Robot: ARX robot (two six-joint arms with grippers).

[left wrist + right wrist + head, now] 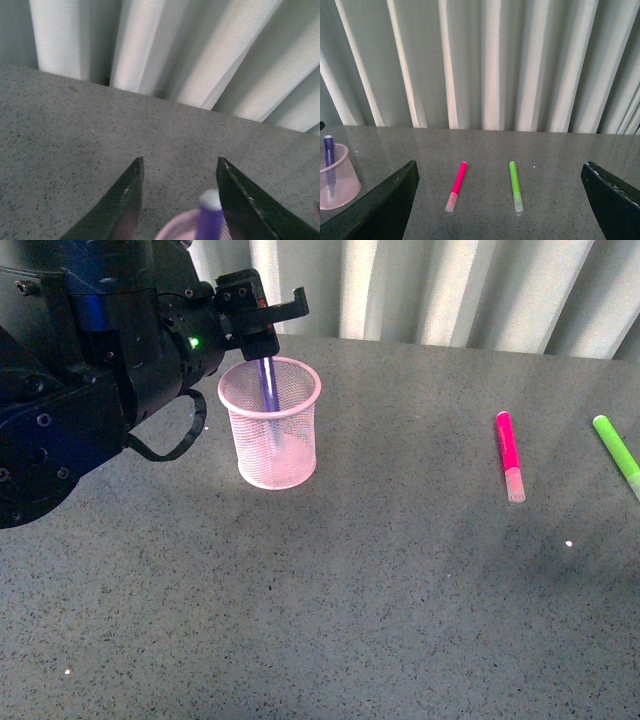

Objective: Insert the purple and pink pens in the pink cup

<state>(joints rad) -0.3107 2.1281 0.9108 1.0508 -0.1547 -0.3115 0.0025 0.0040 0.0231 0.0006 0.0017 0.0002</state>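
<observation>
While the left gripper (265, 335) hangs just above the pink cup (270, 445), its two dark fingers are spread apart and clamp nothing. The cup, a pale pink wire-mesh holder, stands upright on the speckled grey table (350, 590), toward the far left part of it, near a white pleated curtain (450, 290) behind. The purple pen (268, 390) stands inside the cup, leaning a little, with its white end tip poking up past the rim. From the left wrist camera, the gripper (180, 160) shows as two black fingers, with the purple pen (210, 220) rising close beside one of them; whether it touches that finger cannot be told. The rim of the cup (175, 231) shows below it. The pink pen (509, 455) lies flat on the table well to the right of the cup, its pale cap pointing toward the near edge. A green marker (617, 455) lies further right, roughly parallel to the pink pen and apart from it. The right gripper (500, 163), seen only from its own wrist camera, is spread wide and empty, hovering back from the pink pen (456, 186) and green marker (515, 187), with the cup (337, 187) and purple pen (328, 155) off to one side.
</observation>
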